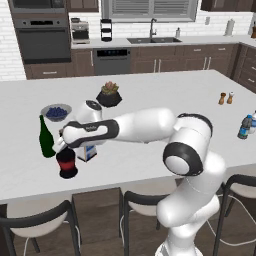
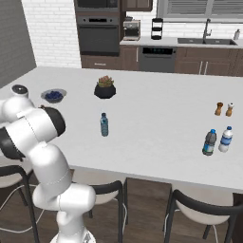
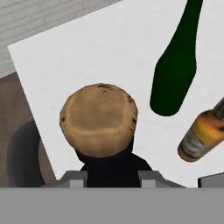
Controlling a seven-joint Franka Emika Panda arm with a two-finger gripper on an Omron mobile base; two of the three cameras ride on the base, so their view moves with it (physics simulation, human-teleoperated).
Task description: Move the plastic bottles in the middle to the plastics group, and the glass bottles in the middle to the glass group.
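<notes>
My gripper [image 1: 63, 146] is shut on the neck of the dark round-bellied glass bottle [image 1: 66, 164] with a red label, near the counter's front left edge. In the hand view its tan stopper [image 3: 98, 118] sits just above my gripper [image 3: 113, 177]. I cannot tell whether its base touches the counter. The tall green bottle [image 1: 46, 137] [image 3: 175, 74] stands close beside it, next to the slim amber bottle [image 3: 202, 136]. The square blue-labelled bottle [image 1: 90, 152] is partly hidden behind my arm. A small water bottle [image 2: 104, 124] stands mid-counter. Two similar water bottles [image 2: 210, 142] [image 2: 226, 139] stand at the far right.
A bowl of blueberries [image 1: 56, 112] and a dark potted plant [image 1: 109, 94] sit behind the arm. A pair of shakers [image 2: 224, 109] stands toward the right. Stools [image 1: 45, 225] line the counter's front edge [image 1: 100, 186].
</notes>
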